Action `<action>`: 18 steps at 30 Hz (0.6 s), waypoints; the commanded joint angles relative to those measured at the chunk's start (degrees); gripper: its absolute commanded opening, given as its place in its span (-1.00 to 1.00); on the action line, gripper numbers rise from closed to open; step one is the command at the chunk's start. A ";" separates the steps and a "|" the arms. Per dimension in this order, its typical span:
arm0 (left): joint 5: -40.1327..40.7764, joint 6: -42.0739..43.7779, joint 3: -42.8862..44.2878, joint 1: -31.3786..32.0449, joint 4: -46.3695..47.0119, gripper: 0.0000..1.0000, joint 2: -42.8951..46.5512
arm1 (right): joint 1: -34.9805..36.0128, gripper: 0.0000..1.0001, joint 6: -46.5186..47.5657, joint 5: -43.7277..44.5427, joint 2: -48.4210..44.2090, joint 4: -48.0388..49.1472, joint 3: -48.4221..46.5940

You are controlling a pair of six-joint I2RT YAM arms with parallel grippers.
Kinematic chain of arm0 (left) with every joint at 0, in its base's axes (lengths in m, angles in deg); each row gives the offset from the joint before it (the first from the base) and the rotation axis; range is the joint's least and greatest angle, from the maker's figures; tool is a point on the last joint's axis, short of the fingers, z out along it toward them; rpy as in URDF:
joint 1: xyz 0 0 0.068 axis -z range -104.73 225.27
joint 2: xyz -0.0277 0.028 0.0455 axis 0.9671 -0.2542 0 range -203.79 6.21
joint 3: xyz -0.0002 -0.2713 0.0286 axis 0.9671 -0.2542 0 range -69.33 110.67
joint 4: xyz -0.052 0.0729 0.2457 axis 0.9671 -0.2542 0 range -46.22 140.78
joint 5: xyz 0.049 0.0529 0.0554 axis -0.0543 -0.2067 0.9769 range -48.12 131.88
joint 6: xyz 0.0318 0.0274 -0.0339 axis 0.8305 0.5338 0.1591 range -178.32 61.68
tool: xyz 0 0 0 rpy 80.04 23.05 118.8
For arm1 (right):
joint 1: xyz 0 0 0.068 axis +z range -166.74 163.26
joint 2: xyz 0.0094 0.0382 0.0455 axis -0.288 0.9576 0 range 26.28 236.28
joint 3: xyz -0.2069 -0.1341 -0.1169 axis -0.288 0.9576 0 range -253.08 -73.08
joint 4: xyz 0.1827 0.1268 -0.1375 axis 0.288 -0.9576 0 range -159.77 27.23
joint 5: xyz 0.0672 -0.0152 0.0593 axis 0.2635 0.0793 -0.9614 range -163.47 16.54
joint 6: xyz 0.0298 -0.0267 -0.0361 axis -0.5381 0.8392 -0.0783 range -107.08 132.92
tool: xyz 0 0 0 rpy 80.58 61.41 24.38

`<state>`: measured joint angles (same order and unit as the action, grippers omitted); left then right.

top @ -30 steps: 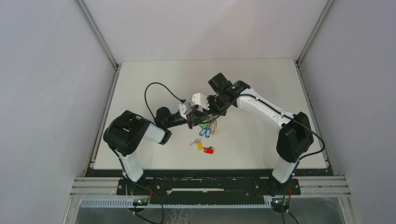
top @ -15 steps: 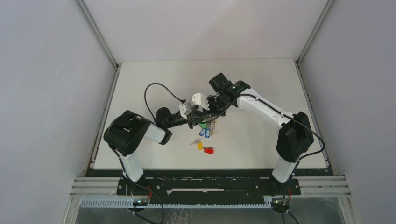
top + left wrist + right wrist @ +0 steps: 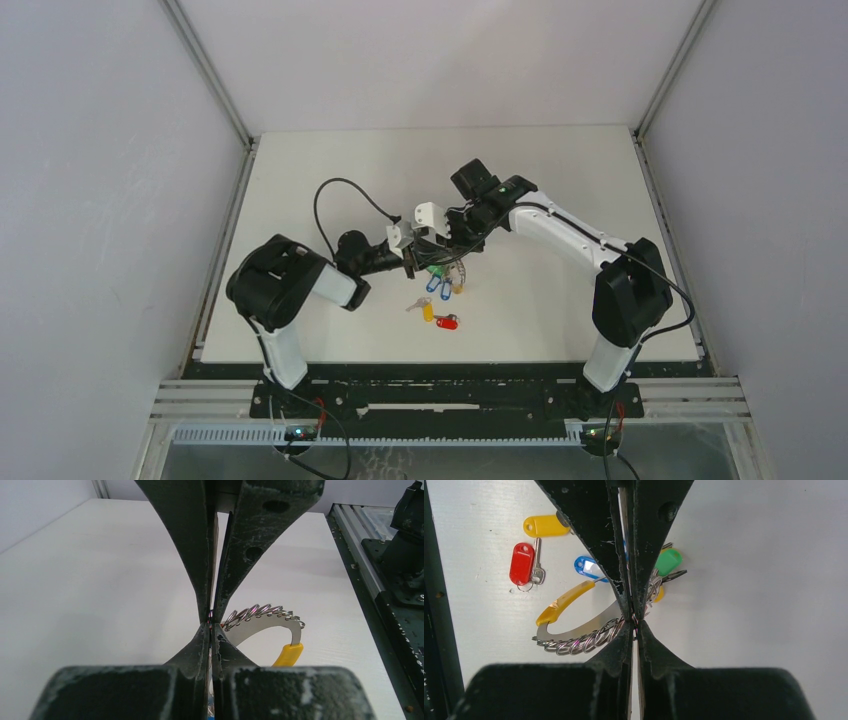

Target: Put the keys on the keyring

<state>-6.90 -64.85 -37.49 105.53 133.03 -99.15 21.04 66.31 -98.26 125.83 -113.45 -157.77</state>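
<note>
Sitting pinched between both hands near mid-surface, the keyring point(image 3: 574, 642) showed its coil of small rings, a silver curved band w/ yellow end, plus a green tag point(image 3: 668, 561) & blue tag point(image 3: 586, 566) dangling. The right hand point(image 3: 633, 617) was clamped fully closed on the ring metal beside the coil. The left hand point(image 3: 212, 626) looked closed to a sliver on the same ring from the opposite side, tho exactly what sat between its tips was hard to tell. The yellow-tagged key point(image 3: 427, 310) & red-tagged key point(image 3: 448, 321) lay on the surface point(image 3: 560, 180) just nearer the arm bases, neither on the ring yet. Risk, IMO: two tight pinches so close could fight each other, twisting the thin metal out of one grip & dropping the bunch onto the keys. W/ both hands busy, nothing was free to fetch a key.
</note>
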 commanded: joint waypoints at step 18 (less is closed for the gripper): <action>2.94 -0.23 0.89 0.52 1.84 -0.99 3.14 | -11.25 -0.52 -4.25 -22.39 -9.90 14.21 11.16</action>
<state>-5.82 -64.85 -36.95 105.97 132.01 -99.39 12.36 63.95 -111.33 118.53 -104.79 -148.65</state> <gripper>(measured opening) 0.007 0.235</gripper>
